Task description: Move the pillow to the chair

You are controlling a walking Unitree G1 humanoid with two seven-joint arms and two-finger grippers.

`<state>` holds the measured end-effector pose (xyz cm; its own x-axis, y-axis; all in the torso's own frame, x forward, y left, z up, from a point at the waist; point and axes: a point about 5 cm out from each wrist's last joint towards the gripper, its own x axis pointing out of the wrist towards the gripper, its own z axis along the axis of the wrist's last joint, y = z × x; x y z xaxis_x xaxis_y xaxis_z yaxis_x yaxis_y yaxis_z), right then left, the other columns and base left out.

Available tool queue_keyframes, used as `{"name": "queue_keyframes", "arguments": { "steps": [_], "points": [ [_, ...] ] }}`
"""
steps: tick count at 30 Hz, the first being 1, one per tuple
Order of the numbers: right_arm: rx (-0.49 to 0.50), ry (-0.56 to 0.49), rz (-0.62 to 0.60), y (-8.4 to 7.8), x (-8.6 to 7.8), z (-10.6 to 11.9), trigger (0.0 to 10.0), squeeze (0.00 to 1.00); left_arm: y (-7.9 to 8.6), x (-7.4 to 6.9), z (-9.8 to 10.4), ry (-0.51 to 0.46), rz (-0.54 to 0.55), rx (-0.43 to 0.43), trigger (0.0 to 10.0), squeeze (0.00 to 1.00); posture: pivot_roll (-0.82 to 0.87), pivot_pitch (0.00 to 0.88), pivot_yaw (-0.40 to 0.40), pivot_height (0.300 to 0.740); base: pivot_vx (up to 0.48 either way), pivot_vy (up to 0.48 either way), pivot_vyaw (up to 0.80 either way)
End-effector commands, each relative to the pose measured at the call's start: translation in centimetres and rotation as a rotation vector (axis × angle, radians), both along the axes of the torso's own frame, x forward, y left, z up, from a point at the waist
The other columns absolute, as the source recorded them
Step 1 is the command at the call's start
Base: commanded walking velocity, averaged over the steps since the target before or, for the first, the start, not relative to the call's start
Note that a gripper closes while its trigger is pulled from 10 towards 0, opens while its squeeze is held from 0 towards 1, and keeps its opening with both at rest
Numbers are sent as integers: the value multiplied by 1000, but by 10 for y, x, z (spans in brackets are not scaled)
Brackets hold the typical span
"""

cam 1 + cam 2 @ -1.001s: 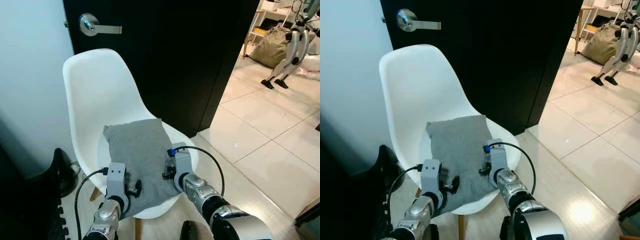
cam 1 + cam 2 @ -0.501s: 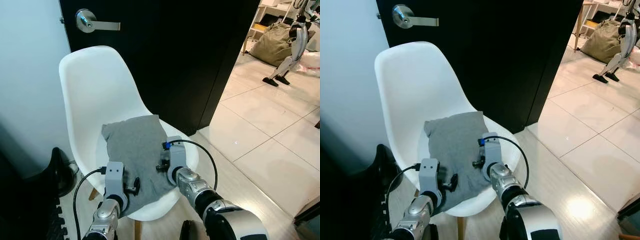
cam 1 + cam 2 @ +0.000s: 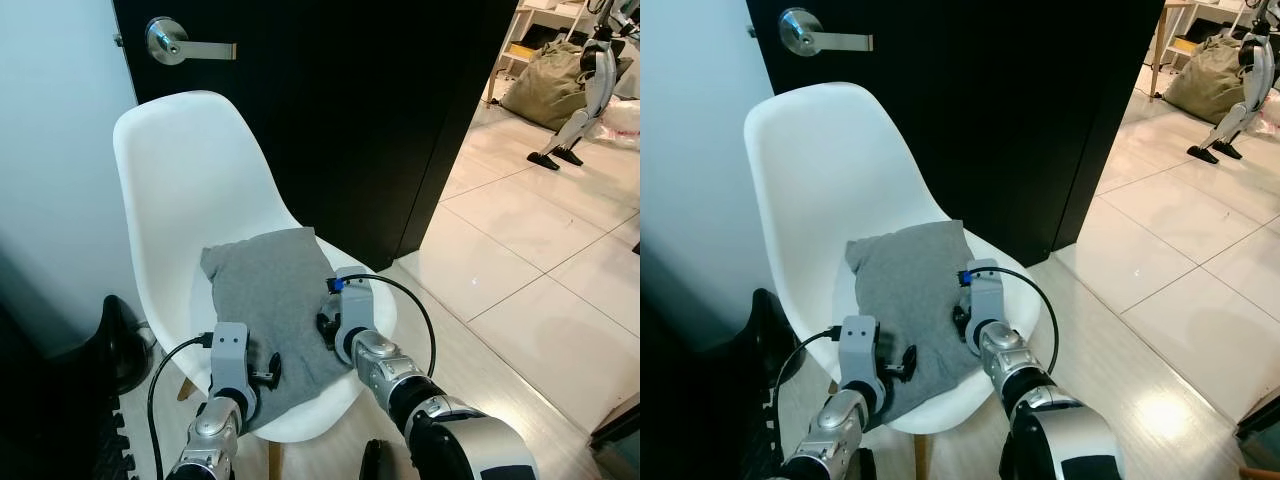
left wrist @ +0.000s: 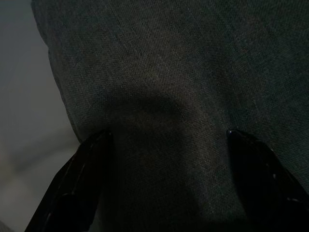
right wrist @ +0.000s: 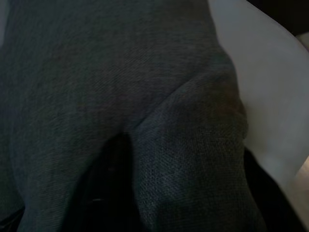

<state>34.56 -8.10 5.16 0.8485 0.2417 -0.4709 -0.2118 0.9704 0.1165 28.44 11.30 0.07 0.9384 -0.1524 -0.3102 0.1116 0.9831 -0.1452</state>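
Observation:
A grey pillow [image 3: 262,290] lies flat on the seat of a white shell chair [image 3: 185,170]. My left gripper [image 3: 266,372] rests on the pillow's near left part. In the left wrist view its fingers [image 4: 82,186] stand wide apart, with smooth grey fabric [image 4: 169,72] between them. My right gripper [image 3: 326,328] is at the pillow's right edge, above the seat rim. In the right wrist view a bunched fold of the pillow [image 5: 193,130] sits between its fingers [image 5: 111,188], with white chair seat [image 5: 273,87] beside it.
A black door [image 3: 380,120] with a silver lever handle [image 3: 180,45] stands behind the chair, and a pale wall is to the left. A black object [image 3: 118,345] sits on the floor left of the chair. Glossy tiles [image 3: 530,270] stretch right toward a bag [image 3: 540,88] and robot legs [image 3: 580,95].
The camera has shifted a little, so the whole scene sits slightly further left. The right gripper has eased a touch along the pillow's right edge. The pillow stays on the seat.

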Motion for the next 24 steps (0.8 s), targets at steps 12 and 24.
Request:
{"name": "queue_keyframes", "arguments": {
  "steps": [12, 24],
  "points": [
    [228, -30, -100, -44, 0, -3, 10000, 0, -11, 5, 4, 8, -52, -6, 10000, 0, 123, 0, -87, 571, 0, 0, 0],
    [799, -216, 135, -41, 2, 27, 10000, 0, -6, 10, 10, -40, -29, 84, 10000, 0, 114, 0, -86, 571, 0, 0, 0]
  ]
}}
